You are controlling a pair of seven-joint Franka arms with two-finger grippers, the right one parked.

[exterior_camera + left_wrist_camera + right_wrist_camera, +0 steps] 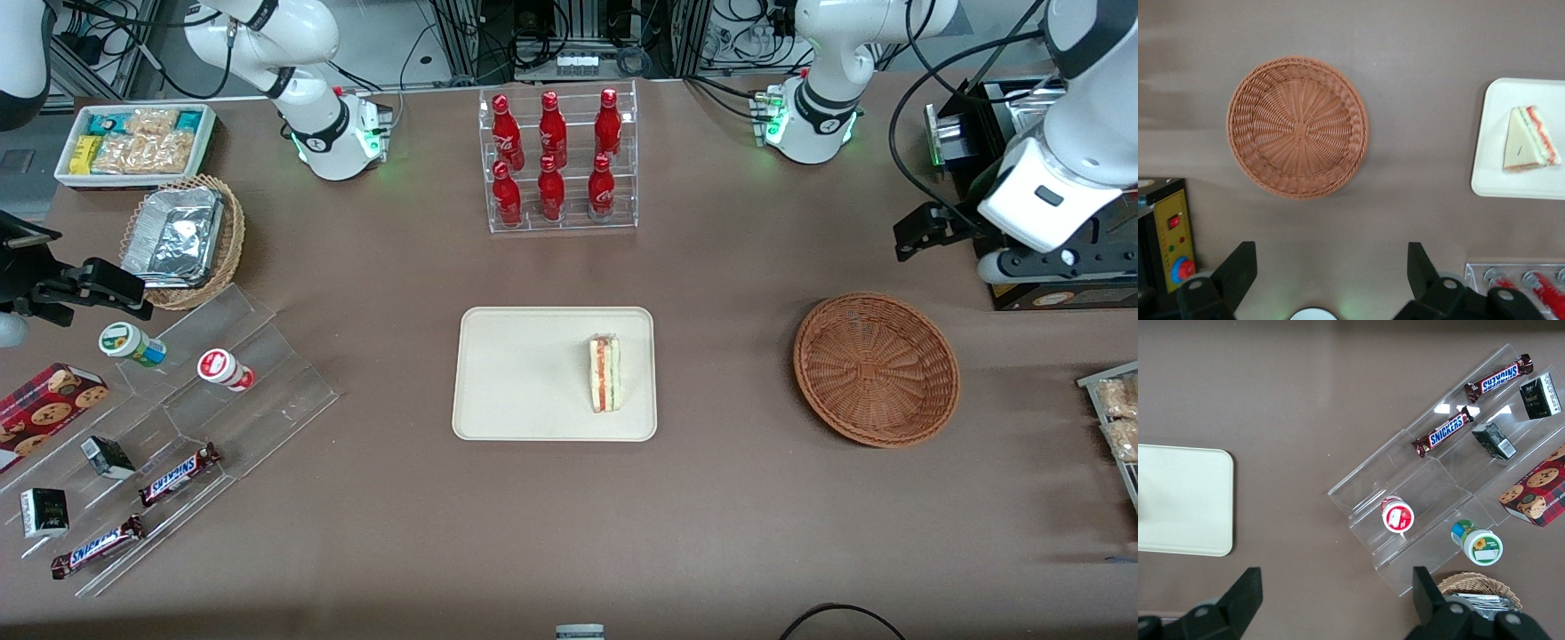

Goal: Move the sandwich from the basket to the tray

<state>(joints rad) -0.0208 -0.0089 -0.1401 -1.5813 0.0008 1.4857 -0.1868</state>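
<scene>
**Sandwich delivered to tray; working arm raised near the basket**

Front view: the sandwich [605, 372] lies on the tray [498, 391], close to the tray edge that faces the basket [876, 368]. The basket holds nothing and sits on the tabletop well apart from the tray, toward the working arm's end. The gripper [925, 233] hangs high above the tabletop, farther from the camera than the basket. A clear rack of red bottles [558, 160] stands near the tabletop's back edge.

Left wrist view: the gripper [1331, 273] shows both fingers [1238, 267] spread wide with nothing between them. The basket [1298, 127] appears bare inside; the sandwich [1530, 140] rests on edge within the tray [1491, 167] rim.

Right wrist view: one end of the tray [1185, 500] and a clear stepped stand [1431, 473] of snacks are seen.

Judgement: the transfer looks complete. The remaining step is a clean retreat, best done rising clear of the basket rim, with the jaws left apart
</scene>
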